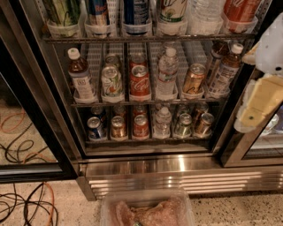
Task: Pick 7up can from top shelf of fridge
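Camera view shows 7up can [172,11] up-left of right-edge fingers [258,103].

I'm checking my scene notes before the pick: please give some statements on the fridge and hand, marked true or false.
The 7up can stands on the top shelf between a blue can and a water bottle. True.
The hand holds the 7up can. False: it is at the right edge, lower down, apart from the can.
A red can sits on the middle shelf of the fridge. True.
The floor at left is bare. False: cables lie there.
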